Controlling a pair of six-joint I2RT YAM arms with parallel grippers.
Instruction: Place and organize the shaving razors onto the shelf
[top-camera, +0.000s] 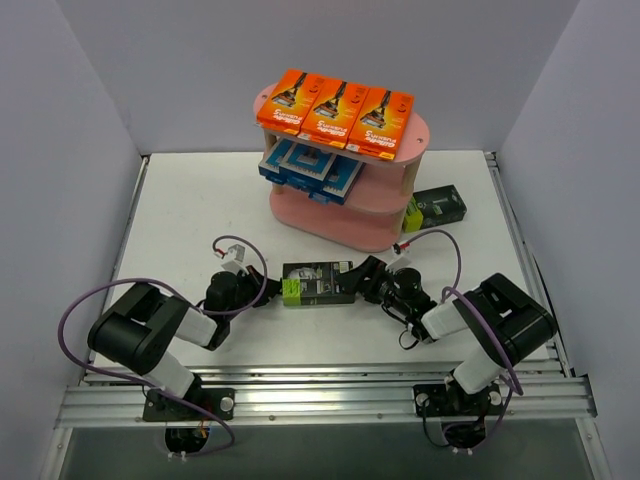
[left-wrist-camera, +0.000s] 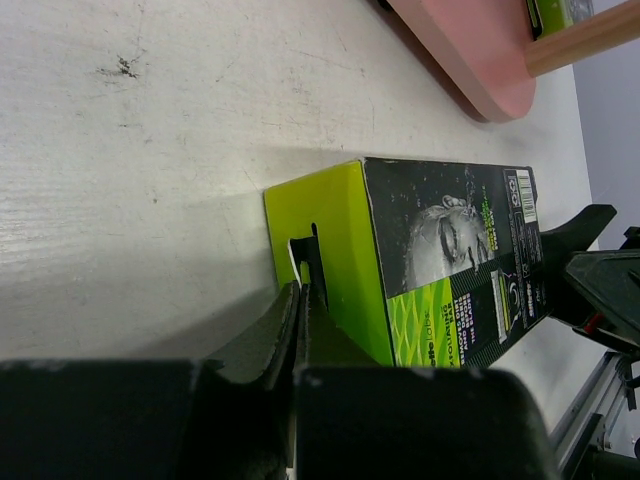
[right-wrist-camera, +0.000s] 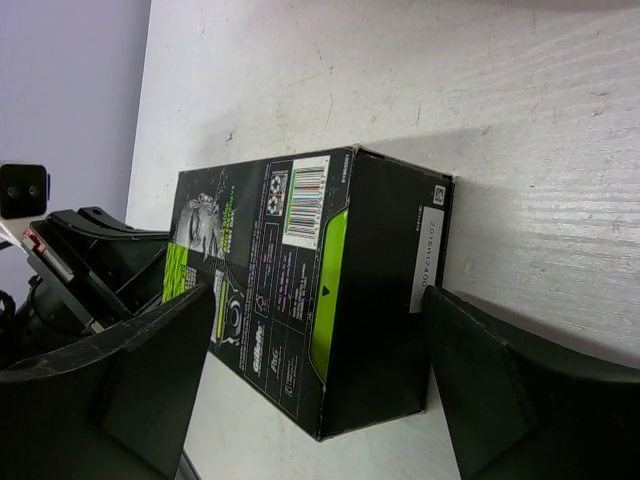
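The black-and-lime pack (top-camera: 318, 283) lies flat on the desk (top-camera: 200, 200), near of the shelf (top-camera: 345, 228), with its long axis running left to right between the two arms. The right jaws stand wide, straddling its black right end, one finger on each long side and neither clearly touching. The left jaws are pressed together at the lime left end by the hang slot; whether they nip the flap I cannot tell. Both arms are equally near. "Gillette" reads on the pack's back, beside a barcode; the white code strip starts "2016", the letter after that too small to read.
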